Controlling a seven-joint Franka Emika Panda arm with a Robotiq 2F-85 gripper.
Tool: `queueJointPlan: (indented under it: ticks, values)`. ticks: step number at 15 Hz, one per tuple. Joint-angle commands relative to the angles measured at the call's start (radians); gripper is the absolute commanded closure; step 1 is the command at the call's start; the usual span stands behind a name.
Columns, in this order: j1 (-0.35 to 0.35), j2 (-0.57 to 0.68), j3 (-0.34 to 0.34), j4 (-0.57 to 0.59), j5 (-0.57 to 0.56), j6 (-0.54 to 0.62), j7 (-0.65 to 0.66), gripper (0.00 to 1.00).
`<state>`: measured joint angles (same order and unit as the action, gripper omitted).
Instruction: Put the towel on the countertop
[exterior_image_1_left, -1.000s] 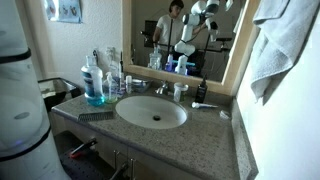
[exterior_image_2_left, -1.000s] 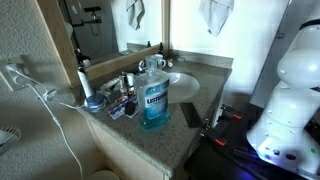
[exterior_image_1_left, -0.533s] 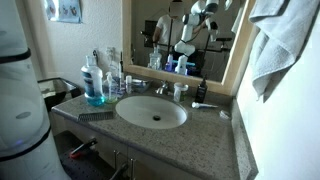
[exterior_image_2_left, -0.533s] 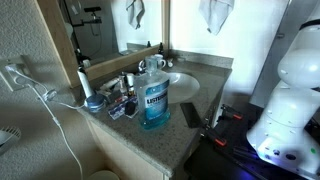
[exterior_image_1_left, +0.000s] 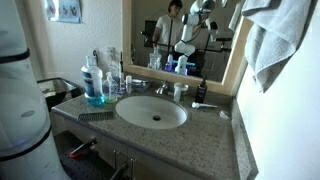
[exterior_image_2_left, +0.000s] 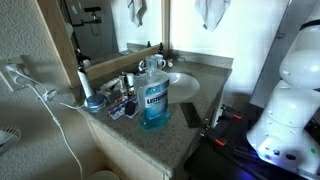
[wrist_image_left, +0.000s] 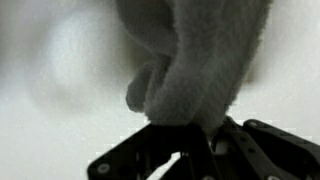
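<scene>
A white-grey towel (exterior_image_1_left: 272, 40) hangs high at the right, above the speckled granite countertop (exterior_image_1_left: 212, 135). It also shows at the top of an exterior view (exterior_image_2_left: 210, 12), well above the countertop (exterior_image_2_left: 165, 140). In the wrist view my gripper (wrist_image_left: 195, 132) is shut on a fold of the fluffy towel (wrist_image_left: 205, 55), which fills the picture above the black fingers. The gripper itself is out of frame in both exterior views; only the arm's reflection shows in the mirror (exterior_image_1_left: 190, 35).
A round sink (exterior_image_1_left: 151, 112) sits in the middle of the counter. A blue mouthwash bottle (exterior_image_1_left: 94, 86) (exterior_image_2_left: 153, 99), a black comb (exterior_image_1_left: 96, 116), small bottles and a toothbrush (exterior_image_1_left: 205, 105) stand around it. A white robot base (exterior_image_2_left: 290, 95) is beside the counter.
The towel has risen in both exterior views; less of it hangs into the frame than a second ago.
</scene>
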<state>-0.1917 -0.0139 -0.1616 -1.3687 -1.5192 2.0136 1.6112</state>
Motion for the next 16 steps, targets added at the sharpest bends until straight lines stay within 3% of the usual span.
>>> queueJointPlan:
  ticks: [1,7,16]
  values:
    - [0.023,-0.023,0.022,-0.033,0.007,-0.039,-0.065,0.93]
    - [0.040,-0.075,0.029,-0.191,0.012,-0.116,-0.096,0.93]
    - [0.076,-0.192,0.051,-0.655,0.132,-0.110,0.026,0.93]
